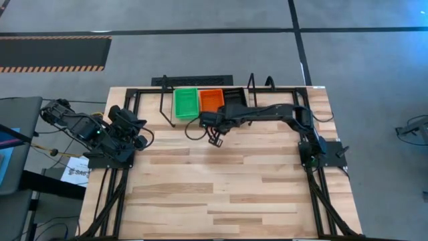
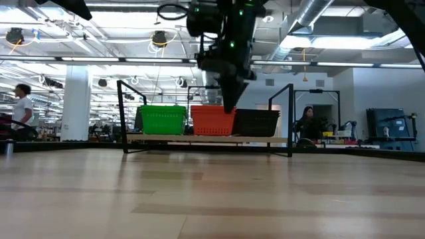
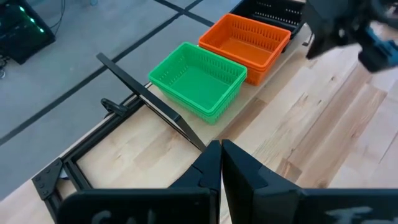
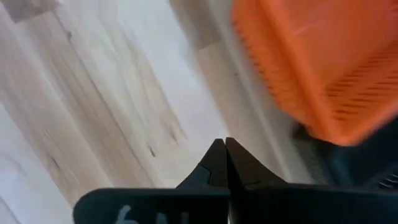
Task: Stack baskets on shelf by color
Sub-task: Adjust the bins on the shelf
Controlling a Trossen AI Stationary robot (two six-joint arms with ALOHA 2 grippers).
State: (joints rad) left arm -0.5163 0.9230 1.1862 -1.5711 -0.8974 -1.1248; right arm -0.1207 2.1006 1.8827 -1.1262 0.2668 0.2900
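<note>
The left claw rests clenched and empty at the counter's left edge. On the shelf sit green, orange and black baskets, sorted by color. The right claw, clenched and empty, hangs just before them. Only the low view shows it clear of the counter.

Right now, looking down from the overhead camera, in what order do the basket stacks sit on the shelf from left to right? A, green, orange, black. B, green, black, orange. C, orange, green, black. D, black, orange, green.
A: in the high view the green baskets sit leftmost on the shelf, the orange baskets in the middle, and the black baskets on the right.
</note>
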